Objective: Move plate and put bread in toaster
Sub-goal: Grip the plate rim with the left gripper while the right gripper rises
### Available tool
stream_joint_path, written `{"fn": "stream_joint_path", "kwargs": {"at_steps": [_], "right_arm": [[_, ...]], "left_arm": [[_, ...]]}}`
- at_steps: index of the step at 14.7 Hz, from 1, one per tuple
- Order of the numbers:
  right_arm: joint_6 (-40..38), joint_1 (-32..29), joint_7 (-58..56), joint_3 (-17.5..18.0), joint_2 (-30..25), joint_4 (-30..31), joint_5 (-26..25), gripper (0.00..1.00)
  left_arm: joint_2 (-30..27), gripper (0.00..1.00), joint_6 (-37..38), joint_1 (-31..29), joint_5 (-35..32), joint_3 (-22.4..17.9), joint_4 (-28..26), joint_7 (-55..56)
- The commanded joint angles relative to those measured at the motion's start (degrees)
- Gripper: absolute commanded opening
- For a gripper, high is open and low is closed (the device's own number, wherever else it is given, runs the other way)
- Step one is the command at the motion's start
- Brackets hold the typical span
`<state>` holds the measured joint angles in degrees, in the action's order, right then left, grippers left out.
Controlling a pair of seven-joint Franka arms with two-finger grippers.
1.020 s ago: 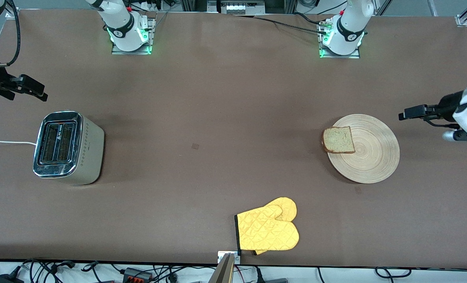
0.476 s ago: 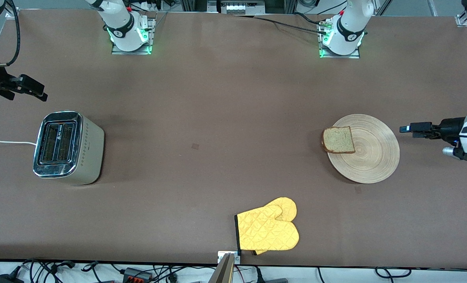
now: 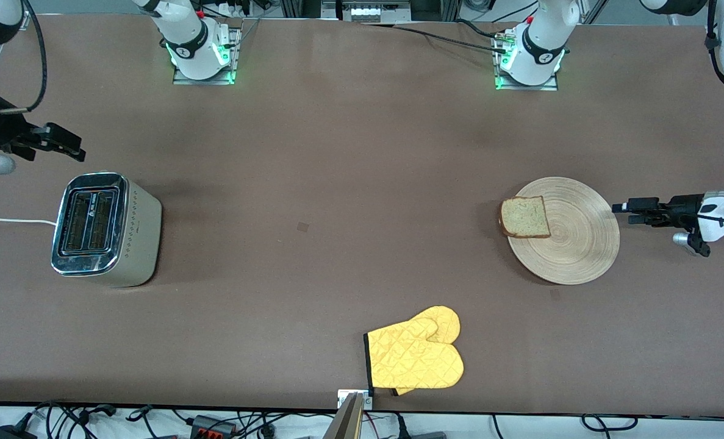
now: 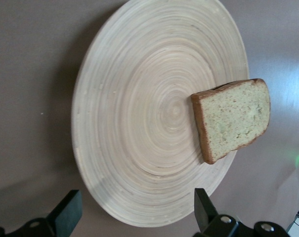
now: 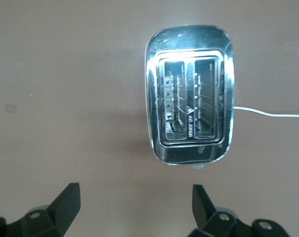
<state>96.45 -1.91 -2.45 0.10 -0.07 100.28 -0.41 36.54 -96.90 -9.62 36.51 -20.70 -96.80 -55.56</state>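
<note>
The round light-wood plate (image 3: 581, 244) lies toward the left arm's end of the table. The bread (image 3: 524, 217) lies flat on it and overhangs the rim on the side toward the right arm. My left gripper (image 3: 619, 207) is open and empty, low beside the plate's rim. In the left wrist view the plate (image 4: 139, 113) and bread (image 4: 233, 118) lie just ahead of that gripper (image 4: 137, 217). The toaster (image 3: 102, 228) stands toward the right arm's end, slots up and empty. My right gripper (image 3: 72, 149) is open and empty over the table beside the toaster (image 5: 190, 94), as its wrist view (image 5: 134, 207) shows.
A yellow quilted oven mitt (image 3: 415, 356) lies near the table's front edge, about midway along it. The toaster's white cord (image 3: 8, 221) runs off toward the right arm's end of the table.
My left gripper has come down and moved in toward the plate's rim. My right gripper has shifted slightly toward the toaster. Plate, bread and toaster have not moved.
</note>
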Motion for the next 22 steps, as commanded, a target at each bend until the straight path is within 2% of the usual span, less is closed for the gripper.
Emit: {"fn": "stream_joint_path", "kwargs": {"at_steps": [1,5,9,10,12,14,16,18,22], "right_arm": [[0.05,3.65,-0.37,0.08,1.91,-0.26,0.06,1.00],[0.32,11.48,1.82,-0.01,4.81,-1.75,0.06,1.00],[0.93,17.02,9.10,-0.01,6.14,-3.95,-0.03,1.00],[0.84,17.90,12.69,-0.01,6.14,-4.38,-0.03,1.00],[1.11,18.09,17.28,0.08,6.31,-4.65,0.84,1.00],[2.32,20.01,17.56,0.08,7.71,-4.74,0.85,1.00],[5.32,21.51,17.65,0.08,7.90,-4.74,0.85,1.00],[5.59,21.34,17.65,0.08,7.98,-4.74,1.98,1.00],[7.52,21.60,17.56,-0.01,8.86,-4.74,3.84,1.00]], "left_arm": [[1.96,1.00,0.49,0.66,2.16,-1.89,1.71,-2.62],[3.35,1.00,0.49,0.48,3.04,-1.89,1.44,-2.62],[5.21,0.93,0.49,0.57,5.42,-1.89,1.36,-2.88],[5.30,0.88,0.49,0.57,5.59,-1.80,1.36,-2.88],[5.38,0.71,0.49,0.66,6.21,-1.80,1.18,-2.97],[5.38,0.50,0.66,0.66,6.12,-1.80,1.27,-3.06],[5.38,0.38,1.01,0.75,6.03,-1.80,1.44,-5.42],[5.38,0.18,1.19,0.75,6.12,-1.80,1.53,-6.14],[5.21,0.01,3.81,1.10,8.74,-1.54,1.71,-6.05]]}}
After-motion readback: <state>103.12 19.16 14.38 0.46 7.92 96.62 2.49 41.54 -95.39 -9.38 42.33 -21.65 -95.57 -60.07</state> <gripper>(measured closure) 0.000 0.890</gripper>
